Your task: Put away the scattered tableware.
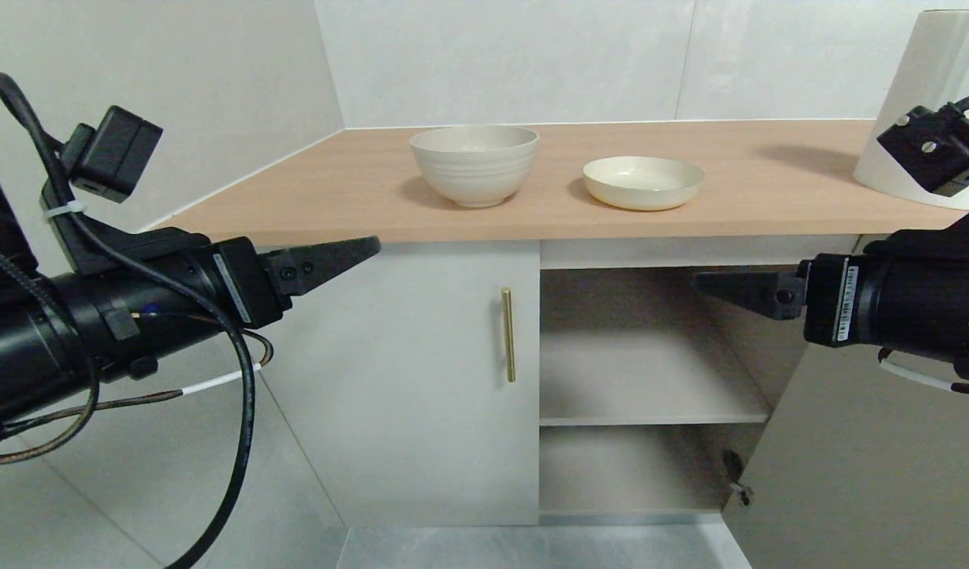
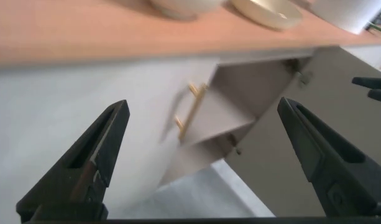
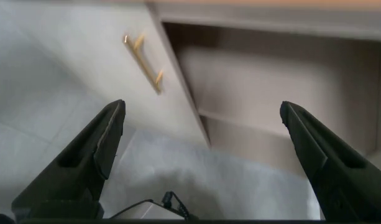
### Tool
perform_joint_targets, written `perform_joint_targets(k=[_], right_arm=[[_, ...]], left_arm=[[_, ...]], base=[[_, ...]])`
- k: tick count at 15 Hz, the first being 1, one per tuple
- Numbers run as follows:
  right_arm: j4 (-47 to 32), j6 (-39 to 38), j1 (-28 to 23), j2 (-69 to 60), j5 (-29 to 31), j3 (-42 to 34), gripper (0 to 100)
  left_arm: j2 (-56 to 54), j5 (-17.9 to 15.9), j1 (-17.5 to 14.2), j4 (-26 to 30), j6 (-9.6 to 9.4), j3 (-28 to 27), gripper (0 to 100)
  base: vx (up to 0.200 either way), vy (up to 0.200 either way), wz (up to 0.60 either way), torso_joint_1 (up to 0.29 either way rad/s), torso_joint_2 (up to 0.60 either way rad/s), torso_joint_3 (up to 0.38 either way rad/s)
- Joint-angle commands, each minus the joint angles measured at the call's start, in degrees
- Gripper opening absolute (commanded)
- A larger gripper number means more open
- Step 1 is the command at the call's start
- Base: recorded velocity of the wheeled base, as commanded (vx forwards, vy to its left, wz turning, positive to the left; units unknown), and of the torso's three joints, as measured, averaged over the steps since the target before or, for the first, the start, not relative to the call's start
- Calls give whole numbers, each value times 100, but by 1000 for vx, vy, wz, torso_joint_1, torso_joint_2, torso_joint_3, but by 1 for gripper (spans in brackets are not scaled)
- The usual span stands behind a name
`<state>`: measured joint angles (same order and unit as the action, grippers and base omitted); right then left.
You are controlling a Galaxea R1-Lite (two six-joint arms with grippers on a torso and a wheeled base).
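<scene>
sitting on the counter (image 1: 769, 178), the bowl (image 1: 474, 164) lies beyond the left claw (image 1: 369, 246).

Soft, even light fell from above; the ribbed cream ceramic bowl (image 1: 474, 164) and shallow cream dish (image 1: 643, 182) cast faint shadows on the light wooden counter (image 1: 769, 182). Both wrist views were blurred, the head view sharp.

Light wood counter (image 1: 769, 178) set against a pale tiled wall (image 1: 532, 55), tall white roll (image 1: 939, 63) at its right end, closed white cabinet door (image 1: 421, 395) beneath, slim upright brass handle (image 1: 507, 335), grey floor (image 1: 532, 549).
</scene>
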<state>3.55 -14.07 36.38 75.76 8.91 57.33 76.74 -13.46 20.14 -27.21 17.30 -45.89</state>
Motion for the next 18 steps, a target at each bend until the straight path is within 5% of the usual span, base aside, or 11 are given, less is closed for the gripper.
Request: perform_joint_targets(k=[1, 9, 18], right_arm=[[-3, 1, 1, -79, -21, -12, 100], [208, 18, -34, -71, -39, -126, 100], [208, 27, -201, 114, -39, -135, 100]], left_arm=[[-1, 1, -1, -4, 10, 1, 100], [-1, -34, -1, 5, 10, 1, 100], [447, -52, 43, 5, 2, -61, 100]], base=[[0, 0, 0, 0, 0, 0], [0, 0, 0, 5, -15, -6], [0, 0, 0, 131, -410, -257]])
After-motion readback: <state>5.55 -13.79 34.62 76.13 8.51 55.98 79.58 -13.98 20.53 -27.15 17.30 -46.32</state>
